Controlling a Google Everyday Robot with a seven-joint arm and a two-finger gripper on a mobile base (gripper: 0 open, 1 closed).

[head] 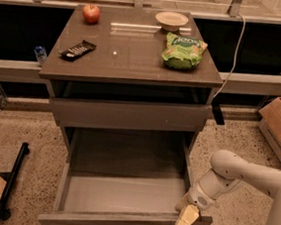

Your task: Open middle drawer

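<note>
The pale hand (186, 219), whose grip I cannot tell, is touching the wide grey-brown middle drawer (115, 222) below the grey tabletop's (135, 59) front-right corner; pulling straight outward is probably wisest.

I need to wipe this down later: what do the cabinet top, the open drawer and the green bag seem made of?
The cabinet top looks like laminate or coated wood, grey-brown and semi-gloss, since it shows light reflections. The open drawer seems to be the same board, matte grey inside. The green bag is crinkled, shiny plastic film. The gripper sits at the drawer front's right end.
</note>
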